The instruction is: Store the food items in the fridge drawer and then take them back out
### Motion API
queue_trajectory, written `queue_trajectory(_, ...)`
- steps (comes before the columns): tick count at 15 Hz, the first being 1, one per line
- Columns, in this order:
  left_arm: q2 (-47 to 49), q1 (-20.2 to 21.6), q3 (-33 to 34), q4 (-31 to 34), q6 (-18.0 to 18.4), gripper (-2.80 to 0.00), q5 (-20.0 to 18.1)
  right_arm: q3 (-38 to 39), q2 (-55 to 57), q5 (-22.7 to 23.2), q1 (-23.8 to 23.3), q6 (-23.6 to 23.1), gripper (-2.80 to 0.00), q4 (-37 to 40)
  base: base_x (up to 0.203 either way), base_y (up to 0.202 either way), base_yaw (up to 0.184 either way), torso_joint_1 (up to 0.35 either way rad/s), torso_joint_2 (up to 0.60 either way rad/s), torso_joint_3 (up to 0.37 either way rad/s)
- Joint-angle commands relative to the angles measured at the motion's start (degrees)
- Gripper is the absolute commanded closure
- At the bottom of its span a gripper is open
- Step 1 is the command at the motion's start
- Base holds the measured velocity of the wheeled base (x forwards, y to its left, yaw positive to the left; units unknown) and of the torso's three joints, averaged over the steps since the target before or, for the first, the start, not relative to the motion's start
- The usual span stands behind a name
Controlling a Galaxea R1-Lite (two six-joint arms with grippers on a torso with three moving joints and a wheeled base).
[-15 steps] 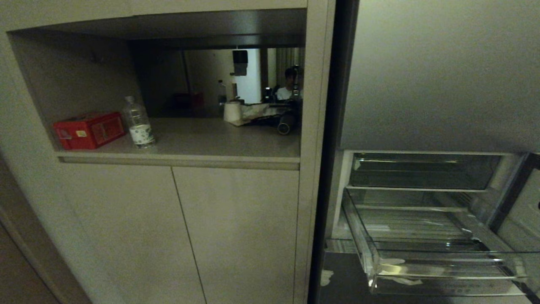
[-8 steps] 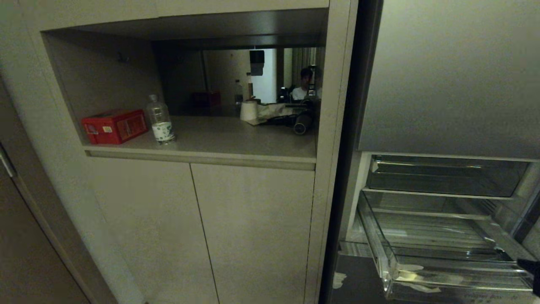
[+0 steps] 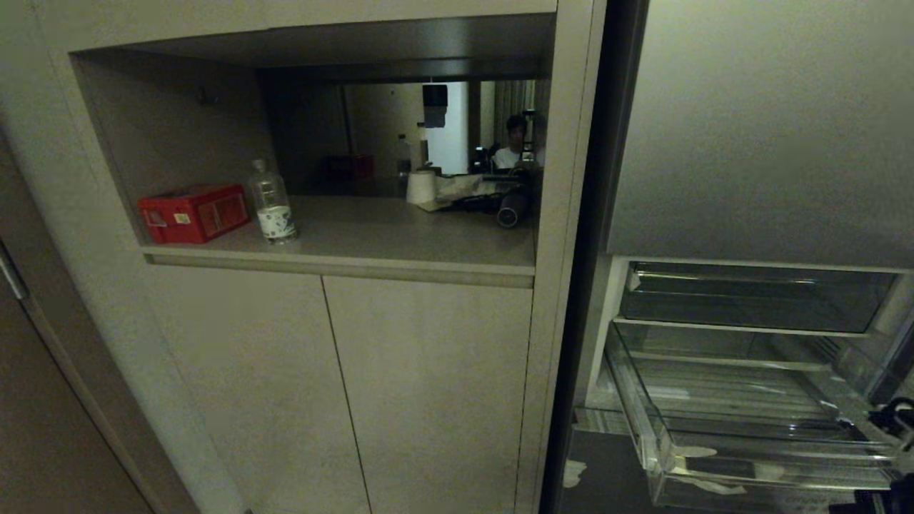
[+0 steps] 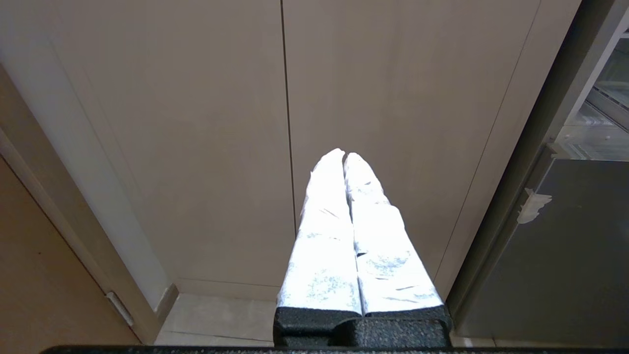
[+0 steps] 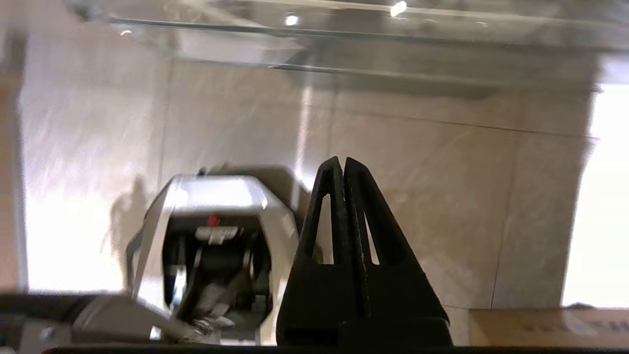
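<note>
Clear plastic forms the fridge drawer (image 3: 742, 435), pulled out at the lower right of the head view: deep, glossy, ribbed along its floor, with white tape scraps at its front corner and nothing visible inside. Beside its right end, at the frame's edge, a dark piece of the right arm shows. The right gripper (image 5: 343, 169), black and wedge-shaped, is pressed shut, empty. The left gripper (image 4: 344, 157), white-wrapped, is likewise closed on nothing, facing matte beige cabinet doors (image 3: 343, 385). Farther back, upper left, a red box (image 3: 193, 213) and water bottle (image 3: 271, 203) stand on the counter (image 3: 400, 239).
</note>
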Motion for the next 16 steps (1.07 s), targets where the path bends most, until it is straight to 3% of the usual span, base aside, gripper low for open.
queue_trajectory(1,0.06,-0.01,-0.01,0.09,-0.02,0.0,0.02,-3.69,8.77,0.57,3.36,-0.52,0.0,0.58,0.0,0.0,0.0,0.0,0.0,0.0)
queue_trajectory(5,0.01,-0.01,-0.01,0.0,-0.02,0.0,0.02,-12.64,20.3,0.32,8.88,-0.74,0.0,0.87,0.0,0.0,0.0,0.0,0.0,0.0)
queue_trajectory(9,-0.02,-0.01,0.06,0.0,-0.02,0.0,0.02,-20.14,26.68,-0.98,10.31,0.12,0.0,0.87,0.0,0.0,0.0,0.0,0.0,0.0)
queue_trajectory(16,0.06,-0.01,-0.01,0.0,-0.02,0.0,0.02,-37.31,40.02,0.55,13.27,10.91,0.0,-0.58,0.0,0.0,0.0,0.0,0.0,0.0)
